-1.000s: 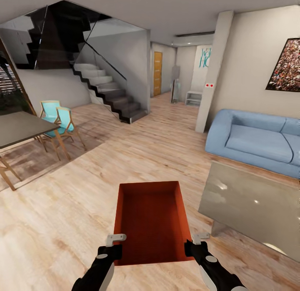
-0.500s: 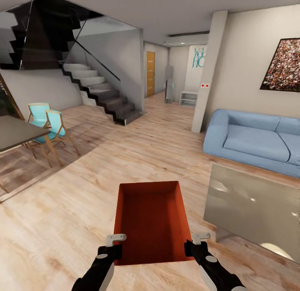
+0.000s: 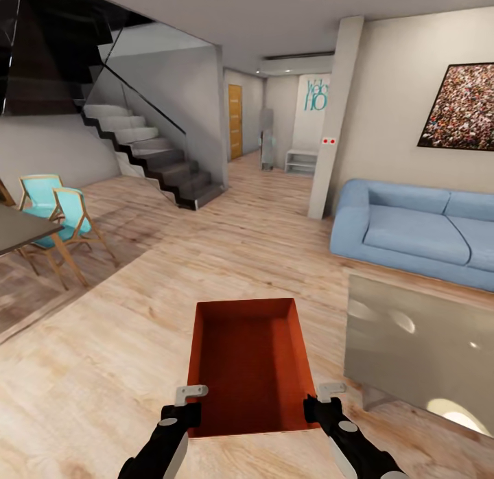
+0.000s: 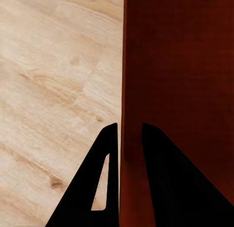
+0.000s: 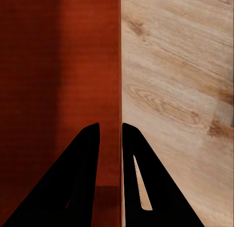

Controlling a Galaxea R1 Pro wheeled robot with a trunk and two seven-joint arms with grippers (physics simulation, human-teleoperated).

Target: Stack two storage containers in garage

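Storage container (image 3: 248,366) empty, carried over wood floor (image 3: 103,342); left gripper (image 4: 126,132) and right gripper (image 5: 111,129) fingers clamp opposite walls. Head view adds sofa (image 3: 412,232), stairs (image 3: 151,160).

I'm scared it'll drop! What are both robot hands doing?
Left gripper: shut on the red container's left wall.
Right gripper: shut on its right wall.

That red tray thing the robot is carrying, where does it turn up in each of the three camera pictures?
Head view: the storage container sits low in the middle, held between the left gripper and the right gripper.
Left wrist view: its wall fills the right side, clamped between the fingers.
Right wrist view: its wall fills the left side.
Shared landmark: the light wood-plank flooring beneath it.
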